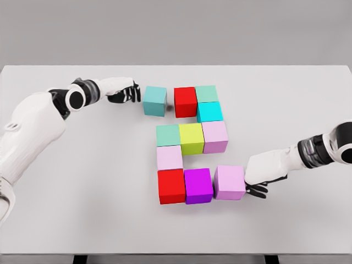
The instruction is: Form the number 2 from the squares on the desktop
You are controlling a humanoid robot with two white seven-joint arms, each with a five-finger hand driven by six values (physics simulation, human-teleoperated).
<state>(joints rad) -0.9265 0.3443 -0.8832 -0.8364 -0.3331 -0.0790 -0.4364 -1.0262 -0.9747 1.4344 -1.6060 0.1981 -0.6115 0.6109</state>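
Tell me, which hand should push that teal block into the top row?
The left hand. It sits right beside the teal block, which stands apart from the red block. The right hand is down by the lilac block.

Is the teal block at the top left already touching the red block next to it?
No. A strip of bare table shows between the teal block and the red block, so the two stand apart.

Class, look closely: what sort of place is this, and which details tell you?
Probably a simulated tabletop workspace: a plain white table against a blank grey backdrop, coloured cubes such as the teal cube, and two white robot arms.
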